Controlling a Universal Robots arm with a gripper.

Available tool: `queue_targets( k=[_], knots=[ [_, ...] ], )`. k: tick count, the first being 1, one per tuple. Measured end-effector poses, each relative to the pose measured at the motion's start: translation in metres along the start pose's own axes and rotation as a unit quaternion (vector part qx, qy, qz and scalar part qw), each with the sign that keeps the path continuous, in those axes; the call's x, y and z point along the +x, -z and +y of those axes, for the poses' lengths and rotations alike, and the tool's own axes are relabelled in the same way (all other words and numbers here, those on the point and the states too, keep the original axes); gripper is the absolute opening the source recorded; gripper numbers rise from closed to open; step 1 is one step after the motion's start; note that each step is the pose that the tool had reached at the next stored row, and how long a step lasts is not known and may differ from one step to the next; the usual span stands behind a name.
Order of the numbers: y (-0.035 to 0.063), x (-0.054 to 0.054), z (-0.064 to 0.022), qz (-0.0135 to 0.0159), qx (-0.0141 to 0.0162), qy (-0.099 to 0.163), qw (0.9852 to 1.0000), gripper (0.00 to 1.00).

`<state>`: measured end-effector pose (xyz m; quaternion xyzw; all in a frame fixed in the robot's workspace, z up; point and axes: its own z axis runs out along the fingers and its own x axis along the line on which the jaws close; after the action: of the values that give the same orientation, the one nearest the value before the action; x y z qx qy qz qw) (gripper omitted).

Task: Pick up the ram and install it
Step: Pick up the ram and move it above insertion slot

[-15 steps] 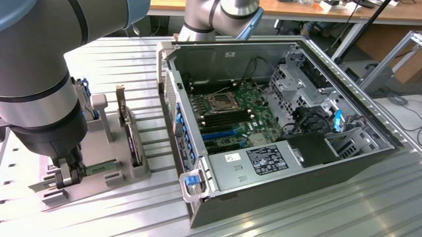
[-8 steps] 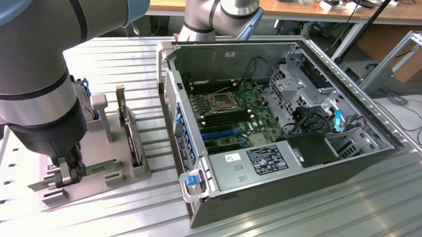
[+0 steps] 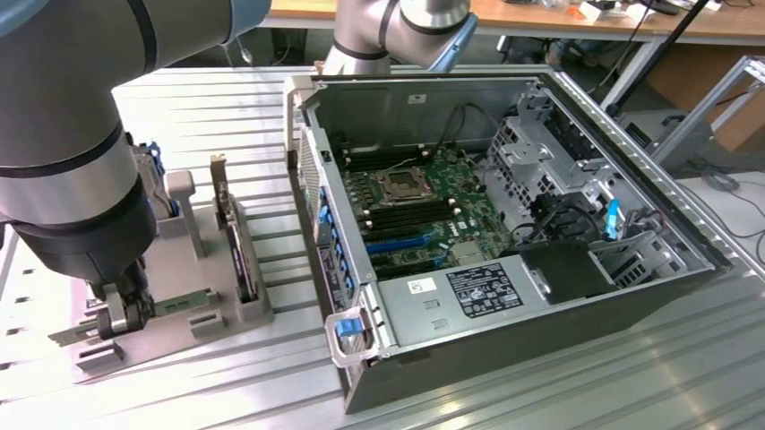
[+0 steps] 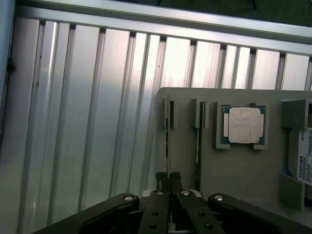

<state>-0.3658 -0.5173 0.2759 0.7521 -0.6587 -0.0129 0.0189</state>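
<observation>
The ram (image 4: pixel 167 141) is a thin green stick seen edge-on, held above the slots of a grey holder (image 4: pixel 243 195). My gripper (image 4: pixel 168 181) is directly over it, its two black fingers shut on the stick's middle. In the exterior view, at that view's left, the gripper (image 3: pixel 117 321) is low over the holder (image 3: pixel 179 349), and the ram (image 3: pixel 182 304) sticks out on both sides of the fingers. The open computer case (image 3: pixel 358 349) lies to the exterior view's right, with its motherboard (image 3: pixel 418 215) exposed.
A second thin board (image 4: pixel 199 141) stands edge-on beside the ram. The holder also carries a square silver processor (image 4: pixel 243 125), a labelled drive (image 4: pixel 302 161) and a tall dark expansion card (image 3: pixel 229 233). Ribbed aluminium table (image 4: pixel 87 122) surrounds it all.
</observation>
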Motion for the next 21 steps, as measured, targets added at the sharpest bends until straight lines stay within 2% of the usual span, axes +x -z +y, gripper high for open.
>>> queue_targets(
  k=[21],
  knots=[
    [0.0109, 0.000, 0.0005, 0.0001, 0.0000, 0.000, 1.0000, 0.12]
  ],
)
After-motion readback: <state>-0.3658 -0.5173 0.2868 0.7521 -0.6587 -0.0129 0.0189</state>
